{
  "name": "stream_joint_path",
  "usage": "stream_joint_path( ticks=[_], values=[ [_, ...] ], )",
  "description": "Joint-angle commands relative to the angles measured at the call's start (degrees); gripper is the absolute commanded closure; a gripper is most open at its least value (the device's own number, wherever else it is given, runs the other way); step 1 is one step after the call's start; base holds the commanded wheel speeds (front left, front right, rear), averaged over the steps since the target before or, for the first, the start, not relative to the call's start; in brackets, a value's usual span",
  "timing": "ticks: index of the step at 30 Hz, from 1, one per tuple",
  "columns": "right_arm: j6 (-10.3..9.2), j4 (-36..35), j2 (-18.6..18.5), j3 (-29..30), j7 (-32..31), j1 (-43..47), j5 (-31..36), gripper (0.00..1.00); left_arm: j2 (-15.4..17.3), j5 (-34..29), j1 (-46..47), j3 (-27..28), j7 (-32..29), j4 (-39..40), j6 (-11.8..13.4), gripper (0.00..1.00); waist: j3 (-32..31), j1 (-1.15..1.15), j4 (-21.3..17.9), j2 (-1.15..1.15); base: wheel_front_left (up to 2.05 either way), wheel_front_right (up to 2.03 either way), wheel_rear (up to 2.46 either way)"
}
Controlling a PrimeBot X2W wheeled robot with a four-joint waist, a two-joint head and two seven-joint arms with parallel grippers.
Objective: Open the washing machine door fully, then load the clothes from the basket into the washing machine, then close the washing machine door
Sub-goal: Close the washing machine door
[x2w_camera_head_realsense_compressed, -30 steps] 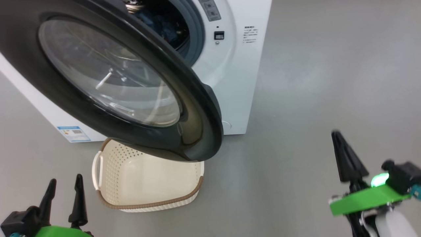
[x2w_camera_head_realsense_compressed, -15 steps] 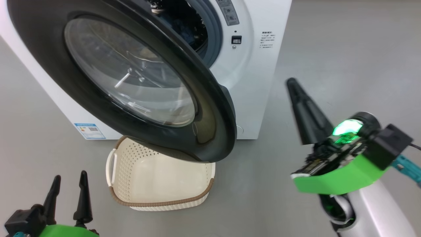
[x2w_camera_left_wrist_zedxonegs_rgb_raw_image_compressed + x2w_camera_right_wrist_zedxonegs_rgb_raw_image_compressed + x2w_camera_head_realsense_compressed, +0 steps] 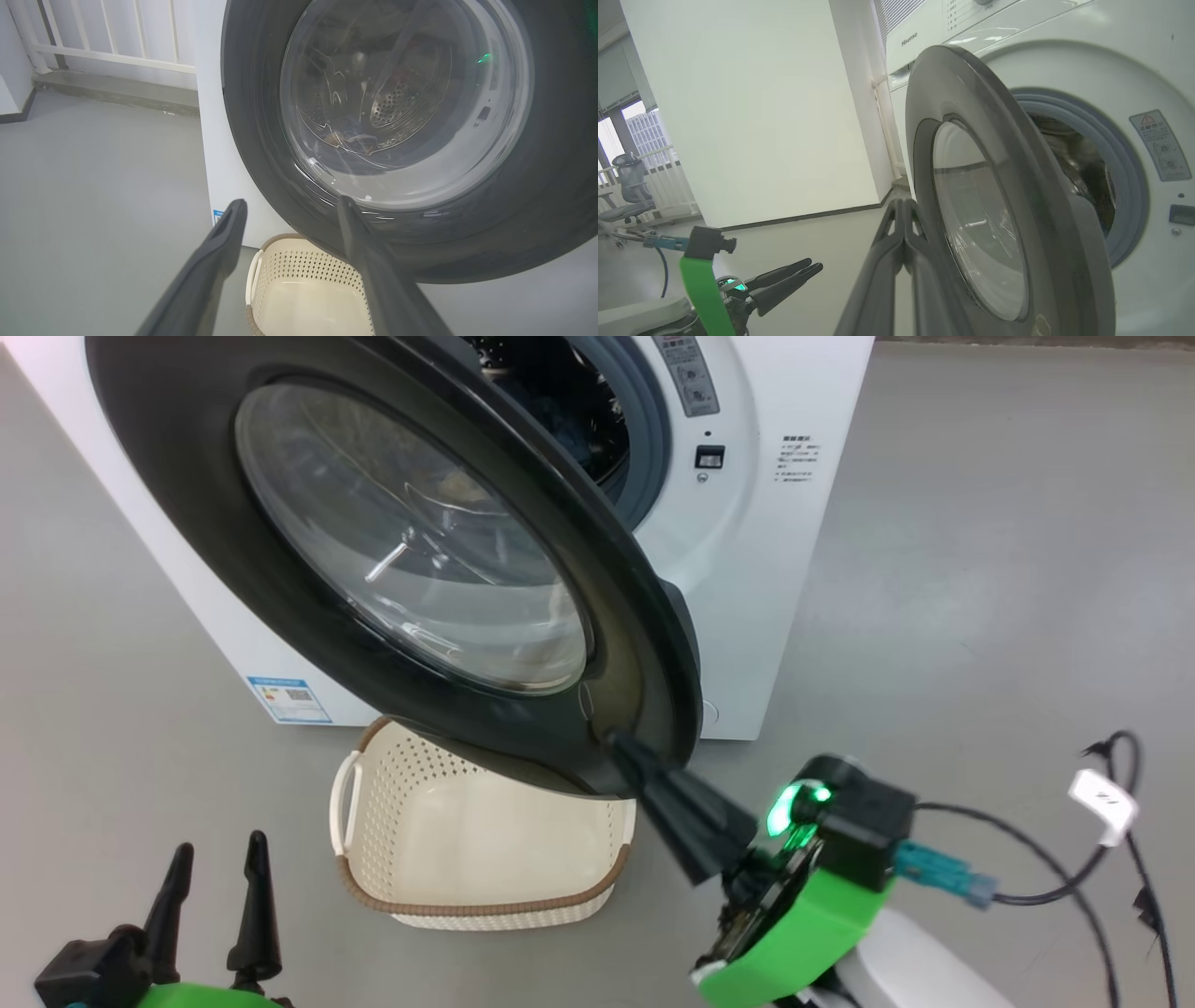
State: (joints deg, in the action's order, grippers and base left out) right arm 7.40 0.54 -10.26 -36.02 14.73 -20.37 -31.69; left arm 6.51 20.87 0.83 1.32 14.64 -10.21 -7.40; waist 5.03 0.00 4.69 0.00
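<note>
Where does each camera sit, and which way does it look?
Head view: on the robot's head, looking down at the washing machine door and the basket; left claw lower left, right claw by the door's lower edge.
Left wrist view: on the left arm, facing the door's glass; its open fingers show.
Right wrist view: on the right arm, looking along the door toward the washing machine; its shut fingers and the left claw show.
Shared: all see the door; head and left wrist see the basket.
</note>
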Motion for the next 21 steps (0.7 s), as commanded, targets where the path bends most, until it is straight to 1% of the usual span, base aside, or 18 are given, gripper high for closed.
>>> stream_joint_path(
  ticks=[1,9,16,21],
  values=[
    [0.09,-0.12,0.64,-1.69,0.27,0.15,-0.77,1.00,0.83,-0.42,0.44,1.76,0.36,1.55,-0.09,0.00,0.19,0.00,0.34,0.00,0.00,0.00,0.00],
    [0.09,7.46,0.62,-4.83,0.27,-0.58,-2.08,1.00,0.48,-0.12,0.91,1.13,0.36,1.49,-0.09,0.00,1.43,0.00,1.18,0.00,0.00,0.00,0.00],
    [0.09,13.10,0.69,-3.12,0.27,-1.63,-2.26,1.00,0.07,0.23,2.29,0.28,0.36,1.36,-0.09,0.00,3.19,0.00,2.46,0.00,0.00,0.00,0.00],
    [0.09,15.89,1.36,-0.14,0.27,-3.00,-2.25,1.00,-0.31,0.44,2.90,0.39,0.36,1.46,-0.09,0.00,4.22,0.00,2.99,0.00,0.00,0.00,0.00]
  ],
)
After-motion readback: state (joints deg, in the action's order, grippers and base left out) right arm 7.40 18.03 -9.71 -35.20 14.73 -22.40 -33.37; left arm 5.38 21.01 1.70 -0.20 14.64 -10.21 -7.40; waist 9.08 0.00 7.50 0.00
